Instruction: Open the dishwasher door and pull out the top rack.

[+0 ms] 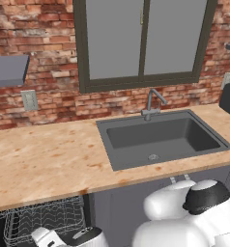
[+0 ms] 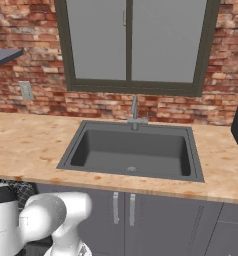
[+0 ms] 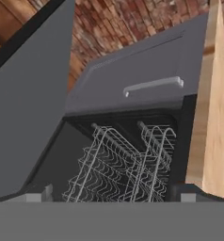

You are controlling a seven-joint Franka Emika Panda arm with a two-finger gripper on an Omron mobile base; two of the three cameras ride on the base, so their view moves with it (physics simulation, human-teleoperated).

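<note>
The dishwasher door [image 3: 29, 94], a flat dark grey panel, is swung open and takes up the left of the rolled hand view. Behind it, in the dark tub, sits the top rack [image 3: 128, 160], a white-silver wire basket with upright tines. The same top rack [image 1: 44, 219] shows just under the counter's front edge at the bottom left of the left base view. My gripper [image 3: 114, 196] faces the rack from in front. Its fingertips [image 3: 47, 192] stand wide apart, open, with nothing between them. My wrist [image 1: 71, 239] is low beside the rack.
A wooden counter [image 1: 44, 154] runs above the dishwasher, with a dark sink [image 1: 160, 137] and faucet [image 1: 153, 103] to the right. A grey cabinet door with a silver bar handle [image 3: 154, 85] adjoins the tub. The counter's edge [image 3: 217, 117] is close on the hand's right.
</note>
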